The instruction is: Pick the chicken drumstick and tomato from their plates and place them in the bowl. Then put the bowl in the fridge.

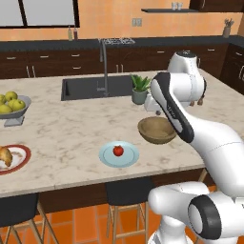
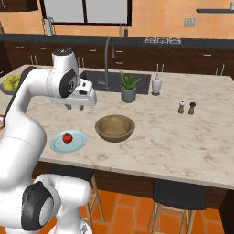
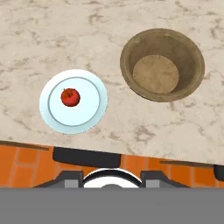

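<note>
Sitting at the centre of the pale blue plate (image 1: 119,155) is the tomato (image 1: 118,150), just left of the wooden bowl (image 1: 157,130) on the marble tabletop (image 1: 71,124); the bowl holds nothing (its tan bottom shows bare in the hand view); far left of the bowl, at the tabletop's edge, the chicken drumstick (image 1: 5,156) lies on the red-rimmed plate (image 1: 19,159); the gripper (image 2: 76,107) hangs above the tabletop just left of the bowl, grasping nothing; how wide its jaws stand I cannot tell; behind the bowl stands a potted plant (image 1: 140,89).
</note>
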